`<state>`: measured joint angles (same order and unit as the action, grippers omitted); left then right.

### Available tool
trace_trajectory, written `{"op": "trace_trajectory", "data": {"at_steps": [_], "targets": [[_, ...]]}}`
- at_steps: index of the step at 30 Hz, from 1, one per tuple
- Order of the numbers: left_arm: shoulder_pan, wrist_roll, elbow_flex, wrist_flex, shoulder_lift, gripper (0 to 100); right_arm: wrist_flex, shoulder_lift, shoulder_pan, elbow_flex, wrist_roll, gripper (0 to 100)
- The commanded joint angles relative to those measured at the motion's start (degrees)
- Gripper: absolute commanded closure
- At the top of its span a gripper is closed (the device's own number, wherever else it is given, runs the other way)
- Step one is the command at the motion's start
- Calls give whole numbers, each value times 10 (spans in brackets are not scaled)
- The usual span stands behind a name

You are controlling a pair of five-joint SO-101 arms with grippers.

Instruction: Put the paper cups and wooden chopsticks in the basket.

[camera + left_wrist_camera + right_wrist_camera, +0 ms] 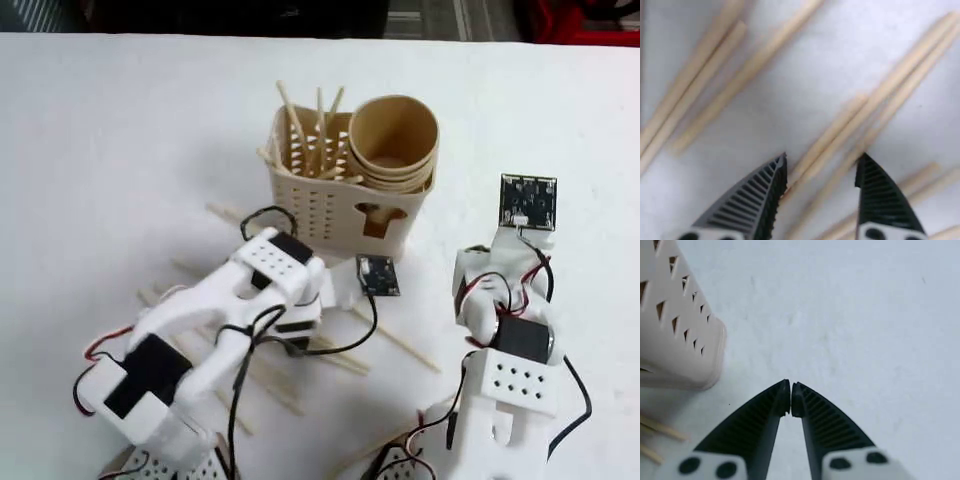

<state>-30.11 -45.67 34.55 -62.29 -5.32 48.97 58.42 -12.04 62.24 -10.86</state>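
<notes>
A cream perforated basket (335, 215) stands mid-table. Stacked paper cups (393, 140) sit in its right part and several wooden chopsticks (298, 135) stand in its left part. More chopsticks (398, 340) lie loose on the table in front of it. My left arm (265, 280) hangs low over them. In the left wrist view my left gripper (823, 167) is open, with a pair of chopsticks (855, 120) lying between its fingers. My right gripper (790, 392) is shut on nothing above bare table, just beside the basket's corner (675, 335).
The right arm (505, 300) stands to the right of the basket. Two chopstick ends (657, 432) show near the basket's base. Other loose chopsticks (695, 90) lie spread under and to the left of the left arm. Bare white table lies to the far left and right.
</notes>
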Motion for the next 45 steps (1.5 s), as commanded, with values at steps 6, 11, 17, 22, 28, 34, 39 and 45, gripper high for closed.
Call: {"op": "trace_trajectory", "data": {"at_steps": [6,11,17,22,28,34,39,45], "targets": [[-5,11,-21,1,-7,937,-9,15,-9,-4,3,978],[-5,11,-20,-21,-7,976,-9,15,-9,-4,4,978],[-5,37,29,-31,22,976,-9,15,-10,-4,4,978],[-6,42,91,-33,125,977,-9,15,-22,-4,4,978],[0,53,151,-53,265,977,-9,15,-22,-4,4,978],[0,84,144,-113,385,977,-9,14,-22,-4,4,978],[0,107,69,-188,476,977,-9,12,-22,-3,4,978],[0,141,-96,-266,504,977,-9,10,-22,-3,4,978]]}}
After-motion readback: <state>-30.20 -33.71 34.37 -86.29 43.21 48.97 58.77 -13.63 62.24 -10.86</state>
